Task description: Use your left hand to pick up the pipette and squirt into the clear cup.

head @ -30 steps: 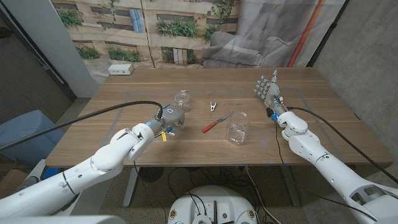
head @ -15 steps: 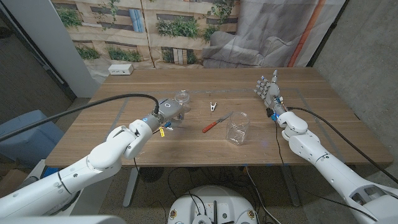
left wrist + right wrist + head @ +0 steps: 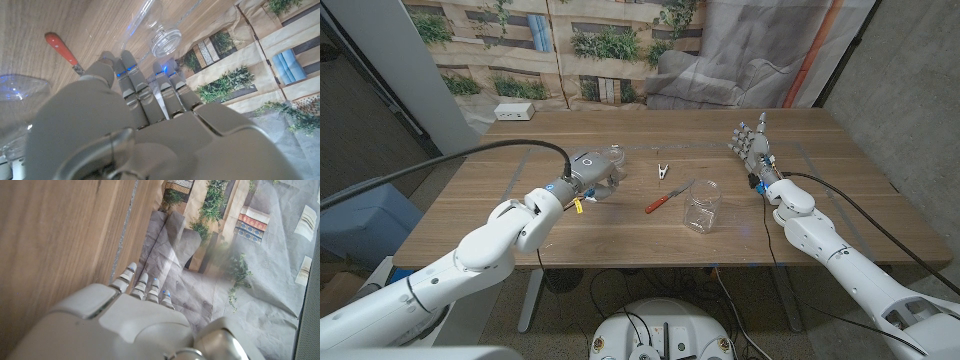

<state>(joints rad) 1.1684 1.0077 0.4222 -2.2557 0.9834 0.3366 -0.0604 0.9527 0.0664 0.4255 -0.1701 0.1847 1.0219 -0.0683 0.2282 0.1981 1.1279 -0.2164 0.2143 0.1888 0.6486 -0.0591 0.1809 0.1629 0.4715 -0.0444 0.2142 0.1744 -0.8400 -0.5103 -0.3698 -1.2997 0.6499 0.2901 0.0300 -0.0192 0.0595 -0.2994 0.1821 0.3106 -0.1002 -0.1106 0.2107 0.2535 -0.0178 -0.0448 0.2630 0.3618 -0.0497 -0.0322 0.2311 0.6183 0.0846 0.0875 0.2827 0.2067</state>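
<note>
Knife [image 3: 667, 196]: lies on the wooden table [image 3: 840, 190] near its middle, red handle end toward the robot, thin metal blade pointing away; its red end also shows in the left wrist view [image 3: 60, 46]; no hand touches it.
Clear cup [image 3: 701, 204]: stands upright just right of the knife.
Left hand [image 3: 592, 179]: over the table left of the knife, fingers [image 3: 135, 80] stretched out side by side, holding nothing.
Small glass jar [image 3: 613, 157]: just beyond the left hand's fingertips; seen too in the left wrist view [image 3: 166, 41].
Metal clip [image 3: 663, 171]: beyond the knife.
Right hand [image 3: 752, 146]: at the table's right side, well apart from the cup, fingers extended and spread, empty.
</note>
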